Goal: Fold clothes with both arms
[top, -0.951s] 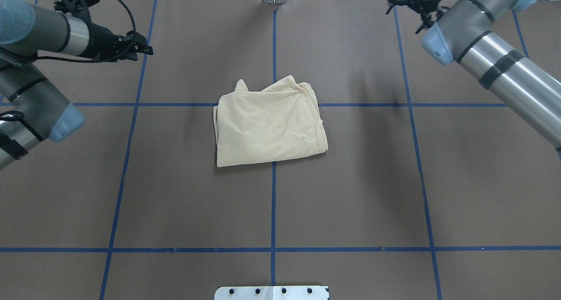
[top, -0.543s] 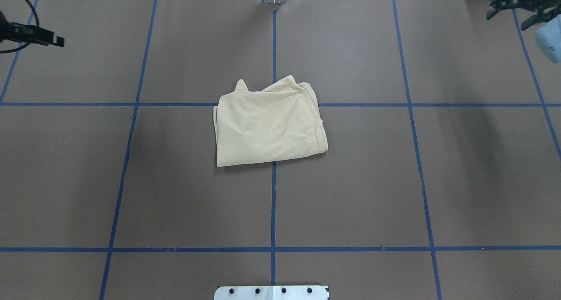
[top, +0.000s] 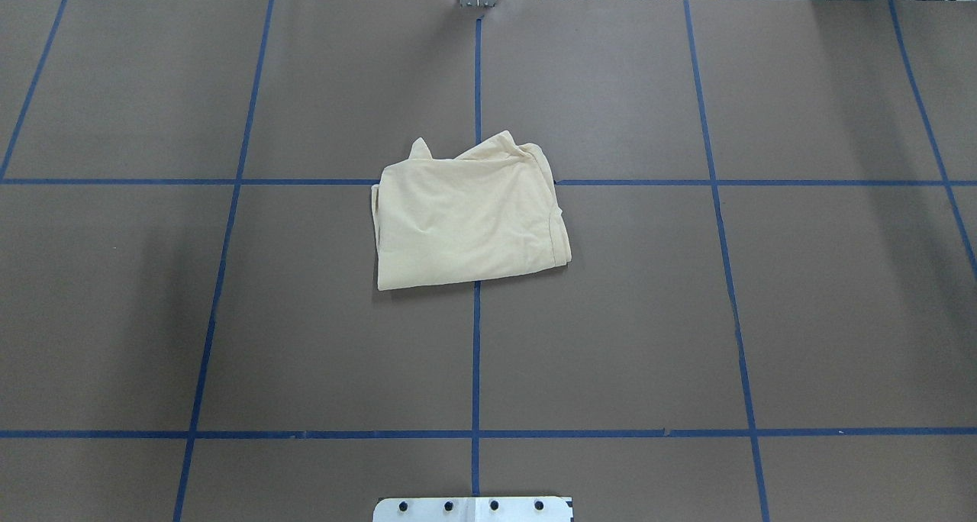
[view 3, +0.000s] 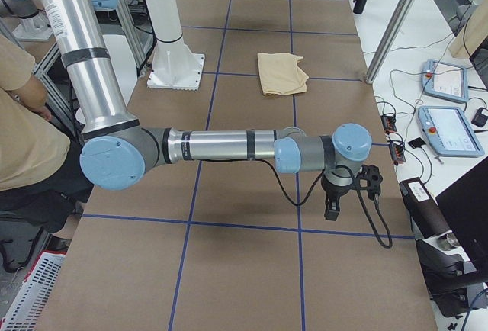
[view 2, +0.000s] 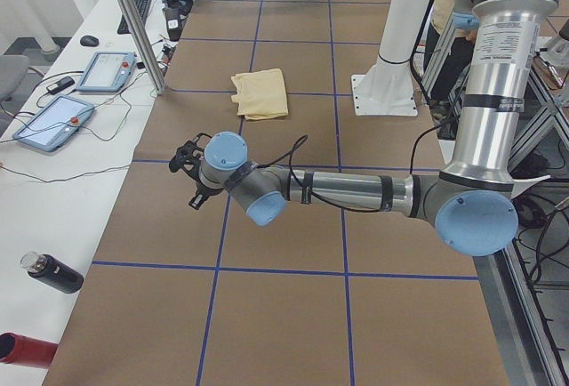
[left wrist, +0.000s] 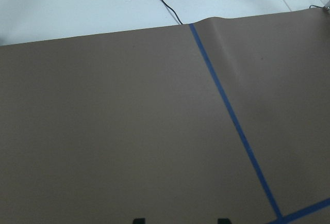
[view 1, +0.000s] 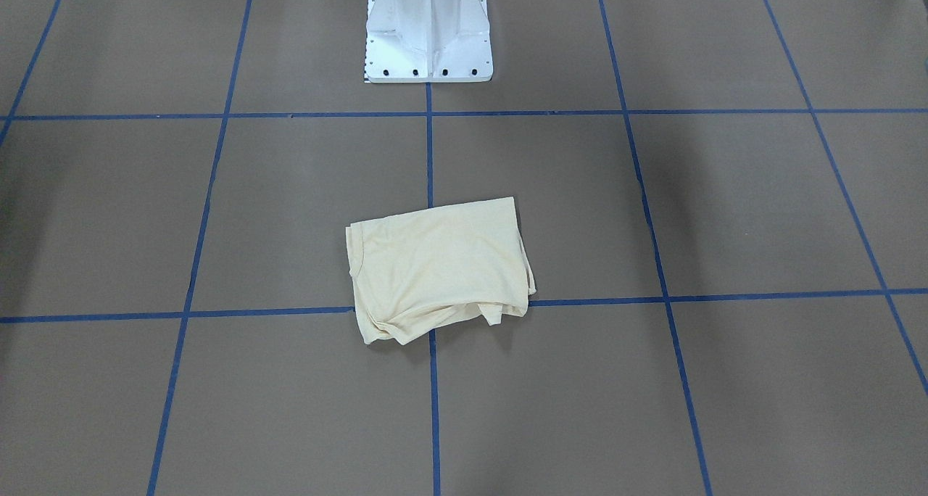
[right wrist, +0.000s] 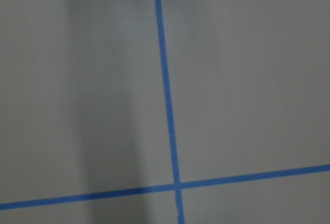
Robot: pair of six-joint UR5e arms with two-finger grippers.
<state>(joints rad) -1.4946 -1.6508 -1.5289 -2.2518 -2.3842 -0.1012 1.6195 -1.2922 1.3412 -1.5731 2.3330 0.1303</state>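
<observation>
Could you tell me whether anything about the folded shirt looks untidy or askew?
Slightly, yes. The shirt lies a little skewed to the blue tape grid, and its edge away from the robot is bunched, with a small pointed flap poking out. Nothing else stands out.

Shirt (top: 469, 220): thin soft cloth, pale cream, matt, lightly creased at the folds. Surface (top: 687, 316): brown paper, matt and smooth, a faint ripple at its far edge. Grid lines (top: 475, 354): blue tape, slight sheen. Left arm (view 2: 356, 192), right arm (view 3: 221, 146): smooth silvery metal tubes, satin shine. Joint caps (view 2: 476, 224): light blue plastic, semi-gloss. Pedestal (view 1: 428, 25): white painted metal, smooth.
</observation>
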